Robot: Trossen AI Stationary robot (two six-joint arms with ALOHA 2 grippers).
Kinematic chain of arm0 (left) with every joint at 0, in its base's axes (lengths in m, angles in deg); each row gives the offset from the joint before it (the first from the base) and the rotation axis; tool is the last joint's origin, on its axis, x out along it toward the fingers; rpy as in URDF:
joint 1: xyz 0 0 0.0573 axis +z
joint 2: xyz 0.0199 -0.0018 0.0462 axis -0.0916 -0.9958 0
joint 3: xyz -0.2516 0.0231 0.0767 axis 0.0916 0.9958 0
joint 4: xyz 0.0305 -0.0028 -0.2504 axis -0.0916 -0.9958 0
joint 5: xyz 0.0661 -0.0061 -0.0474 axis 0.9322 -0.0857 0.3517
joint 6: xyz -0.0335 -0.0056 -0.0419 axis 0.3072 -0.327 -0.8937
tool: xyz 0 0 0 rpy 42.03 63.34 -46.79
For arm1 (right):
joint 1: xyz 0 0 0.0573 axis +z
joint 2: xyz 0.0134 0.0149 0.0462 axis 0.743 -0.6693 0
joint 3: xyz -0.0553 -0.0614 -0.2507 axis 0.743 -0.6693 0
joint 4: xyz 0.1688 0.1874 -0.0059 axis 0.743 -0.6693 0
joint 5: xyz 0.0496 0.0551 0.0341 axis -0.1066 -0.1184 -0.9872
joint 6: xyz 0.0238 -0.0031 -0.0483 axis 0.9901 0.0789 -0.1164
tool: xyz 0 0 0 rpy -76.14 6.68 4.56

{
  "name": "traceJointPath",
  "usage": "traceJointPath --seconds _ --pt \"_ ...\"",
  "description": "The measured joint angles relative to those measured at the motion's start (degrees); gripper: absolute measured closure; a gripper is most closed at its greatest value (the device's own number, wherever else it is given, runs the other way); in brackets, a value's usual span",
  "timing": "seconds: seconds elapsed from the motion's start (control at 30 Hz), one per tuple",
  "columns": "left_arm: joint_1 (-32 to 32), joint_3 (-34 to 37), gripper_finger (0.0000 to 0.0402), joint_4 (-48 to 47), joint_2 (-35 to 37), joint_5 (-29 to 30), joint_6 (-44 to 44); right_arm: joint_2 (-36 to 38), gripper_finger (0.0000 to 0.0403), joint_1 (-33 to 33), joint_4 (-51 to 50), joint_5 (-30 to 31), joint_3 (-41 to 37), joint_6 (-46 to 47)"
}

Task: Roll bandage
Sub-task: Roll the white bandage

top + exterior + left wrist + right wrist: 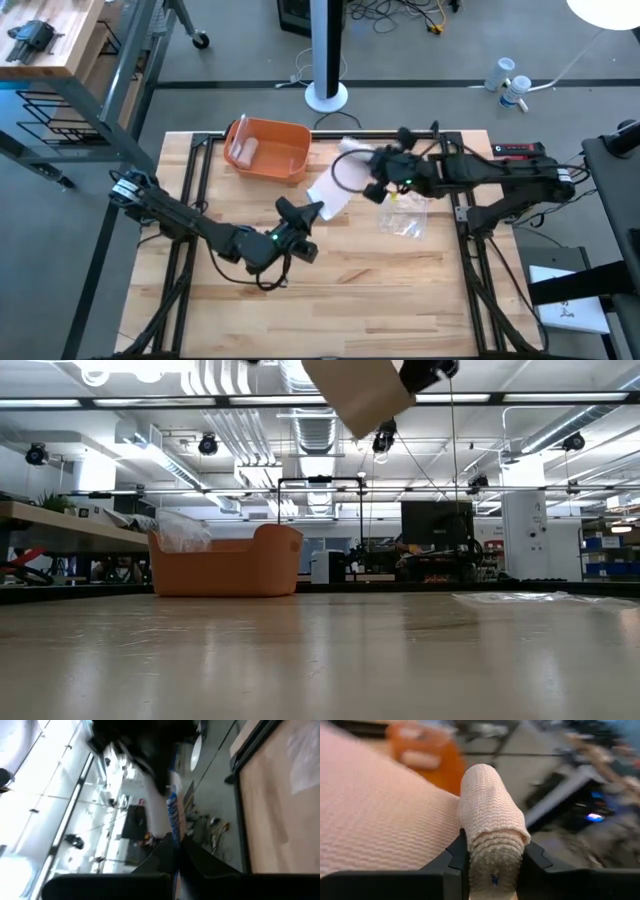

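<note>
Above the middle of the surface (330,300), held off the wood between both arms: bandage (330,195), a pale strip stretched from lower left to upper right. Rolled end clamped in the right gripper (494,857), fingers closed on the roll's two sides, loose length running away toward the other arm. Other end pinched in the left gripper (312,212), fingers together on the cloth as far as the high view allows; left wrist view too blurred and crowded to confirm the bite. Seen from table height, strip hanging high overhead, well clear of the surface.

Risks, as judged: slack in the strip if the two grippers close on each other, giving a loose, telescoping roll. Slip of the thin free end from the left gripper under too much pull, dropping the strip onto the surface. Skewed winding if the strip is not kept square to the roll's axis. Possible snag on the clear plastic wrapper (403,218) lying just below the right gripper.

Elsewhere: orange bin (268,150) at the far left of the surface, a second pale roll inside; not involved.
</note>
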Motion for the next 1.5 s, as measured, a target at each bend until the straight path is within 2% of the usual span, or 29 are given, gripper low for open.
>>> traceJointPath --seconds 0.13,0.2,0.33,0.43,0.5,0.63,0.77,0.93,1.0,1.17,1.3,1.43,1.5 --pt "-0.62 -8.62 0.0401 -16.93 0.0 -5.46 -11.87 -2.88 0.0311 -0.06 0.67 -12.44 -1.38 -3.44" --pt "-0.1 -13.74 0.0401 -29.43 -0.02 -9.72 -20.8 -4.6 0.0311 0.52 0.44 -15.85 -1.96 -4.38" --pt "2.44 -24.7 0.0401 -54.65 0.04 -17.44 -40.05 -7.54 0.0311 2.09 0.83 -19.04 -2.29 -5.79" --pt "4.75 -32.67 0.0401 -70.97 0.28 -25.54 -52.33 -8.87 0.0311 3.63 2.94 -24.52 -2.29 -7.82" --pt "6.51 -36.46 0.0401 -79.67 0.33 -31.54 -58.75 -9.05 0.0311 4.86 3.65 -27.07 -2.31 -9.39" --pt "9.28 -39.49 0.0401 -90.73 0.8 -39.95 -67.43 -8.45 0.0311 6.27 4.01 -25.54 -2.32 -11.31" --pt "11.02 -38.74 0.0401 -92.61 2.6 -49.26 -69.39 -7.61 0.0311 5.83 4.81 -22.13 -2.33 -12.48" --pt "13.9 -35.13 0.0401 -92.03 4.43 -51.75 -65.77 -8.05 0.0311 5.25 4.87 -22.46 -2.33 -15.79" --pt "15.93 -34.64 0.0401 -89.62 5.19 -53.87 -65.03 -8.33 0.0311 5.17 4.81 -24.42 -2.33 -16.58" --pt "23.18 -35.01 0.0401 -83.43 5.54 -67.51 -61.64 -9.87 0.0311 5.29 5.11 -30.17 -2.33 -16.59" --pt "28.25 -35.4 0.0401 -80.82 5.53 -73.98 -62.06 -10.88 0.0311 5.48 5.24 -34.88 -2.33 -16.32" --pt "31.21 -35.41 0.0401 -78.72 5.28 -82.67 -69.44 -13.58 0.0311 5.55 5.66 -36.23 -2.27 -15.29" --pt "32.21 -35.42 0.0401 -81.33 5.11 -82.94 -72.81 -14.71 0.0311 5.73 5.71 -36.13 -2.29 -14.88"
